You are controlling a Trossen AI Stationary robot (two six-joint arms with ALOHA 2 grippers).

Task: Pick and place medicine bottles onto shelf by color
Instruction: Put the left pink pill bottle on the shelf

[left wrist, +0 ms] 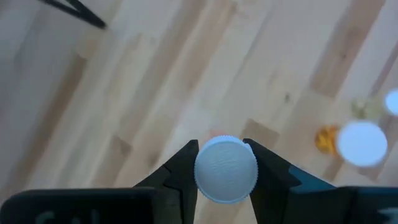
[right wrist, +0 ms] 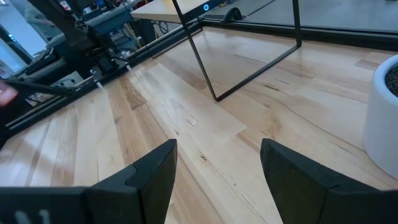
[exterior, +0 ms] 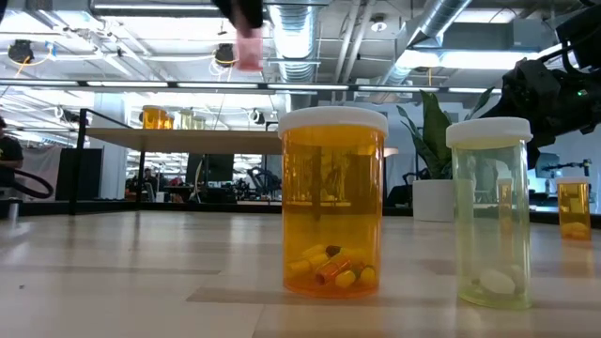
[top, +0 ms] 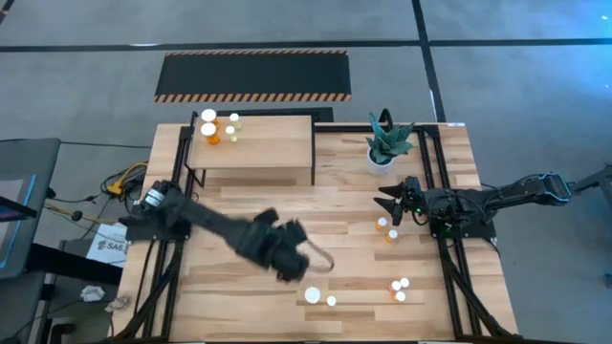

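Note:
My left gripper [top: 298, 256] hangs over the table's middle, near the front, shut on a small pinkish-red medicine bottle with a white cap [left wrist: 225, 169]. The low view shows its body [exterior: 249, 47] high above the table. The light-wood shelf [top: 273, 148] at the far left carries four bottles [top: 212, 132] at its left end. Loose bottles stand on the table: an orange one [exterior: 333, 202] and a yellowish one [exterior: 493, 211] near the front, others [top: 387, 229] [top: 400, 290] toward the right. My right gripper [right wrist: 217, 168] waits open at the right, touching nothing. My left gripper pinches the bottle's round white cap by its sides [left wrist: 200, 171] between the two fingers [left wrist: 266, 171]. The fingers come from above, slanting steeply down. The bottle hangs upright below them, lifted clear of the table.
A white pot with a green plant [top: 382, 153] stands at the far right, close to my right gripper. The shelf rests on thin dark legs [right wrist: 202, 56]. A black mat with orange-striped edges [top: 253, 75] lies beyond the table. Bare wood lies between the shelf and my left gripper.

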